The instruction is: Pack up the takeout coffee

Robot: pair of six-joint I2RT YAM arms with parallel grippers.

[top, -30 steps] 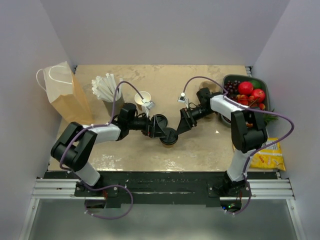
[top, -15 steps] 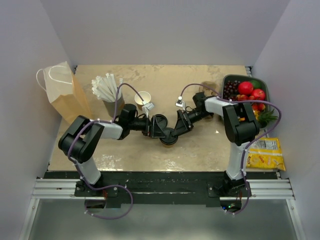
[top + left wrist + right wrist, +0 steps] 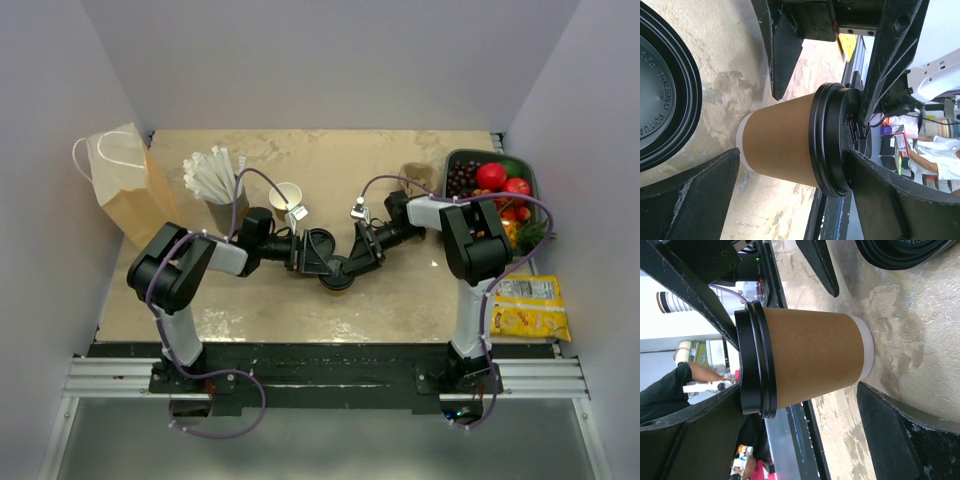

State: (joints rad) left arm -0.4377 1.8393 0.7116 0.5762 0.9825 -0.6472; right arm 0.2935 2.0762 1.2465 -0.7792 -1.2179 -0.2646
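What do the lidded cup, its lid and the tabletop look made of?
Cup: kraft paper, matte brown, fibrous speckle, white base band.
Lid: likely moulded plastic, black, slight sheen on stepped rim.
Tabletop: mottled beige, stone-look; laminate or stone, cannot tell.

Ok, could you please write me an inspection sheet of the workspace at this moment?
Surface: beige mottled tabletop, glossy in patches.
Job's things: small kraft-brown paper cup with black plastic lid, upright at the centre; tall brown paper bag at the left rear, apart from it.
Clutter: loose black lid, lidless brown cup, grey cup of white straws, dark tray of fruit, yellow snack packet.
Grippers: left gripper and right gripper both open, facing each other at the lidded cup, not closed on it.
Cables: purple cables arch above both arms.
Surroundings: plain white walls.
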